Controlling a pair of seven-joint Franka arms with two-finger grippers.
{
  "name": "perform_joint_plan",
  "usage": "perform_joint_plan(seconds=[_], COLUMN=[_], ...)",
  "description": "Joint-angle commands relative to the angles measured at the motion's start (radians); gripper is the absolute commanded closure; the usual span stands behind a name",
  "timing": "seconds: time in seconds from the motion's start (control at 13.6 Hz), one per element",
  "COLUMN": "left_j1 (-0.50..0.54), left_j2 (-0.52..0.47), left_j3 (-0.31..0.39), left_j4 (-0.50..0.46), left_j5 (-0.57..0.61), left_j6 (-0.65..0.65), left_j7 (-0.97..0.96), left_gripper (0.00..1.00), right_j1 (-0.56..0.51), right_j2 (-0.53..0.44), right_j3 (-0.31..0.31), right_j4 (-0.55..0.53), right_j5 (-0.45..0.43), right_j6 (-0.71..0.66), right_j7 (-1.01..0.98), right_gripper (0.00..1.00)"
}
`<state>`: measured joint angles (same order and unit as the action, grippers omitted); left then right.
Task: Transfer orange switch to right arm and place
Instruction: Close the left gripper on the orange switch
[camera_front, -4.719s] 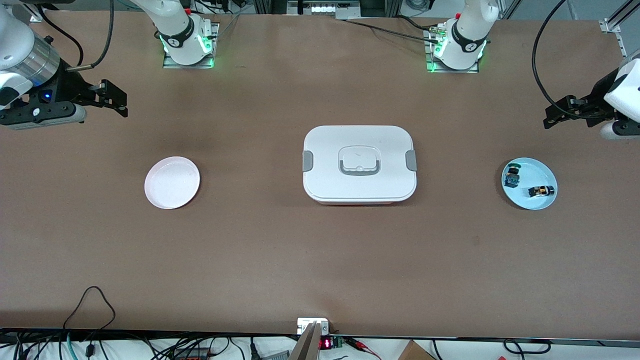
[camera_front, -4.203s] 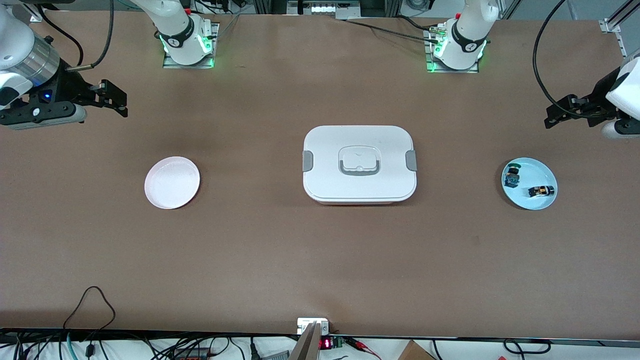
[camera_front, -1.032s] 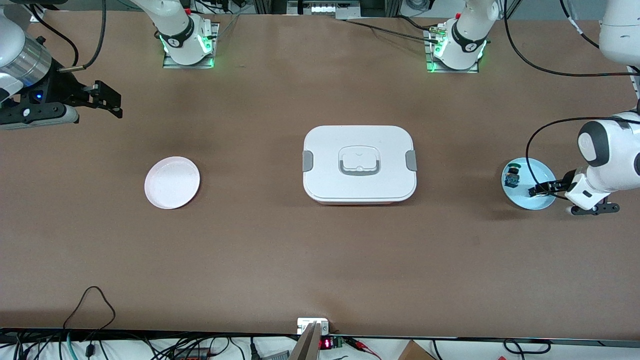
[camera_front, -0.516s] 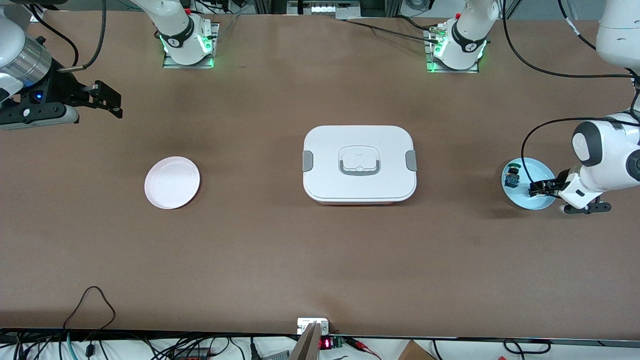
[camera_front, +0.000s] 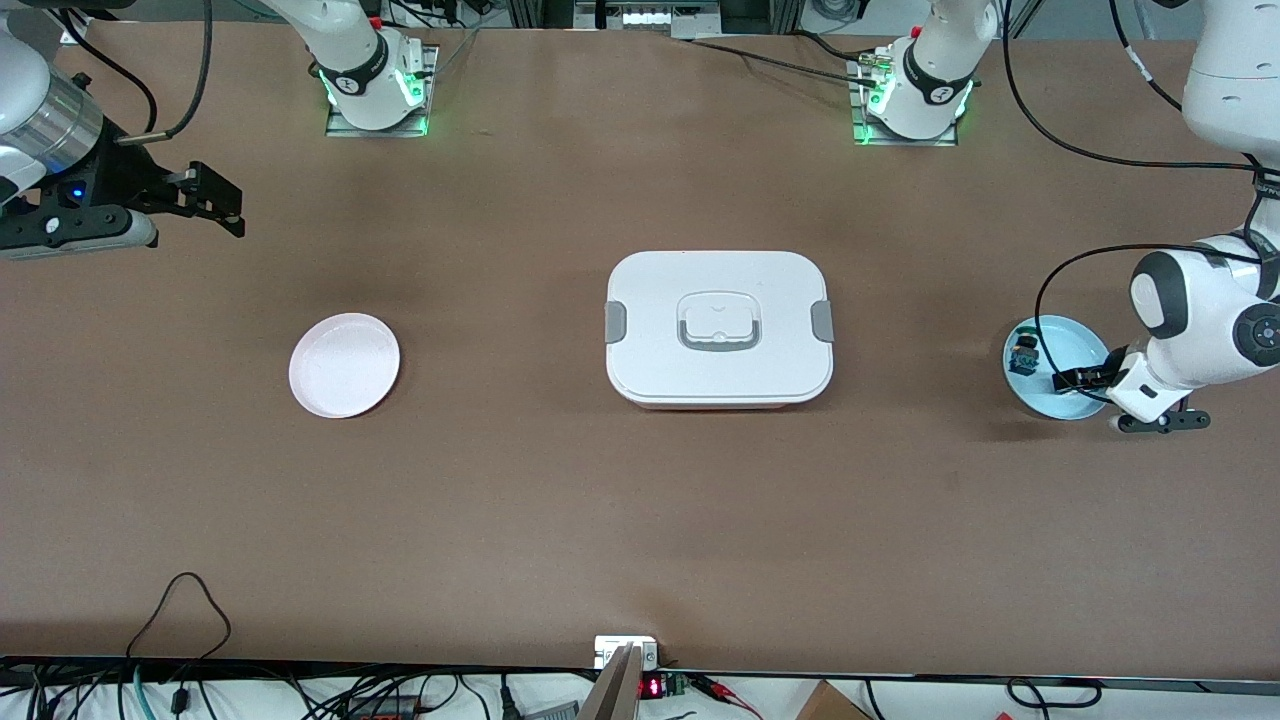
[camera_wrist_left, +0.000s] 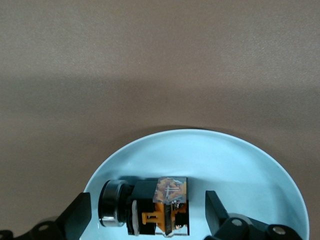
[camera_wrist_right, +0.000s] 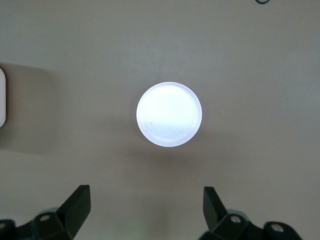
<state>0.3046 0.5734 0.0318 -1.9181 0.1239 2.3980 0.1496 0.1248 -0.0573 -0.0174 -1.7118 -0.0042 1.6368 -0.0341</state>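
Observation:
The orange switch (camera_wrist_left: 155, 207), a tiny black part with orange markings, lies on its side in the light blue plate (camera_wrist_left: 240, 165) at the left arm's end of the table. My left gripper (camera_wrist_left: 147, 217) is down at the plate, open, with one finger on each side of the switch and a gap to each. In the front view the gripper (camera_front: 1072, 380) hides the switch on the blue plate (camera_front: 1075, 340). My right gripper (camera_front: 215, 200) is open and empty, waiting high over the right arm's end of the table.
A similar dark part with a green cap (camera_front: 1024, 350) lies in the same blue plate. A white plate (camera_front: 344, 364) lies toward the right arm's end and shows in the right wrist view (camera_wrist_right: 169, 114). A white lidded box (camera_front: 718, 328) stands mid-table.
My left arm has swung down from high over the table's end to the blue plate, and its open fingers now flank the orange switch. The right arm has barely moved.

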Motion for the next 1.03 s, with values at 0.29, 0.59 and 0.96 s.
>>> perform_joint_plan(seconds=[0.29, 0.59, 0.96], left_j1=[0.018, 0.008, 0.005], left_j2=[0.006, -0.007, -0.113], left_j3=[-0.01, -0.01, -0.053], left_j4=[-0.006, 0.005, 0.069], left_j5=[0.0, 0.0, 0.002], left_j6=[0.023, 0.007, -0.242], left_j7=[0.018, 0.014, 0.016], left_gripper=[0.55, 0.63, 0.65], right_j1=[-0.007, -0.007, -0.005], right_j2=[0.005, 0.008, 0.01], right_j3=[0.002, 0.002, 0.002], right_j4=[0.014, 0.014, 0.015], right_j5=[0.013, 0.009, 0.004], right_j6=[-0.002, 0.0, 0.011], right_j7=[0.006, 0.006, 0.006], right_gripper=[0.0, 0.0, 0.0])
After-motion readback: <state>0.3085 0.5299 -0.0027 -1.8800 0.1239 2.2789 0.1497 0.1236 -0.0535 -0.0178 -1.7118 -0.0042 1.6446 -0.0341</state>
